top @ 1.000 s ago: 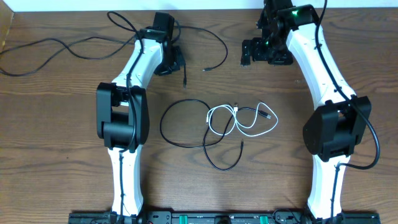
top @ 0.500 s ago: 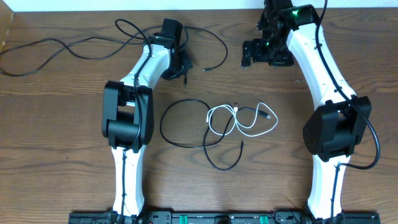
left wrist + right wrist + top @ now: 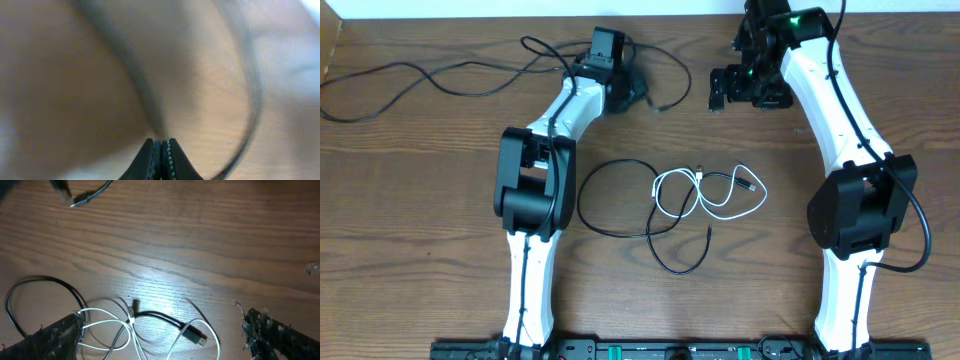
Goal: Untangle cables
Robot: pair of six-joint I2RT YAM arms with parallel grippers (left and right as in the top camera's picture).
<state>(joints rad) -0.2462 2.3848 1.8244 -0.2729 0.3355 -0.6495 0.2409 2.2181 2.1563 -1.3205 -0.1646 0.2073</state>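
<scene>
One long black cable (image 3: 420,72) runs from the far left edge to the back centre, where my left gripper (image 3: 634,92) is shut on it. In the left wrist view the jaws (image 3: 161,145) are closed with the blurred cable (image 3: 145,95) coming out of their tips. The white cable (image 3: 658,195) lies coiled at mid-table, crossed with the second black cable (image 3: 582,200). My right gripper (image 3: 745,88) is open and empty, high at the back right. Its wrist view shows the white cable (image 3: 100,311), the black loop (image 3: 45,278) and a black USB plug (image 3: 192,332) between its fingers (image 3: 157,325).
The free end of the long black cable (image 3: 92,195) lies just right of the left gripper. The table's back edge meets a white wall (image 3: 670,8) right behind both grippers. Both arm bases stand at the front edge.
My left gripper has moved right and slightly toward the back, dragging the long black cable with it. The right arm and the central tangle have not moved.
</scene>
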